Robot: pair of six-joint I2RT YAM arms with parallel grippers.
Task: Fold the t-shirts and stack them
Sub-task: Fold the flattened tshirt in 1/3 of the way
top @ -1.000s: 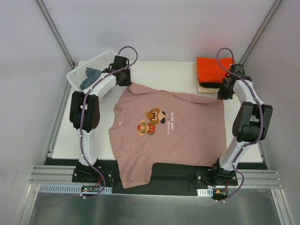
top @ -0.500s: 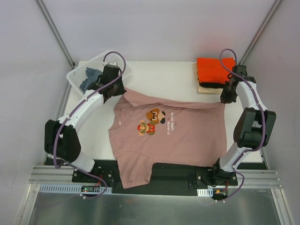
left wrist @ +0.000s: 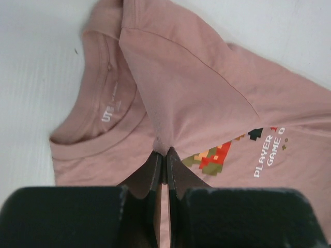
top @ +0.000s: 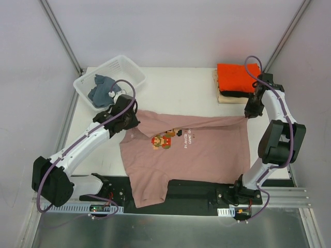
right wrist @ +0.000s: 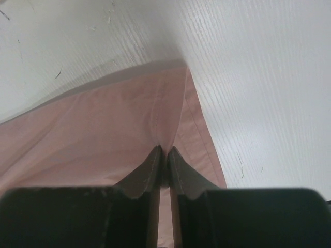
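Note:
A dusty-pink t-shirt (top: 191, 155) with a pixel-figure print lies spread on the white table, its near hem hanging over the front edge. Its far edge is folded over toward me, covering the top of the print. My left gripper (top: 130, 120) is shut on the folded cloth near the collar (left wrist: 164, 151). My right gripper (top: 249, 113) is shut on the shirt's far right corner (right wrist: 164, 150). A bright orange folded shirt (top: 235, 77) lies on top of a black one and a cream one (top: 223, 96) at the far right.
A white plastic basket (top: 89, 89) stands at the far left corner with a blue-grey cloth (top: 102, 86) in it. Bare white table (top: 181, 85) lies between basket and stack. A black base plate (top: 196, 188) runs along the front edge.
Both grippers have pulled the shirt's far edge toward me, folding it over the print. The left arm has swung from beside the basket to the collar; the right has come slightly nearer.

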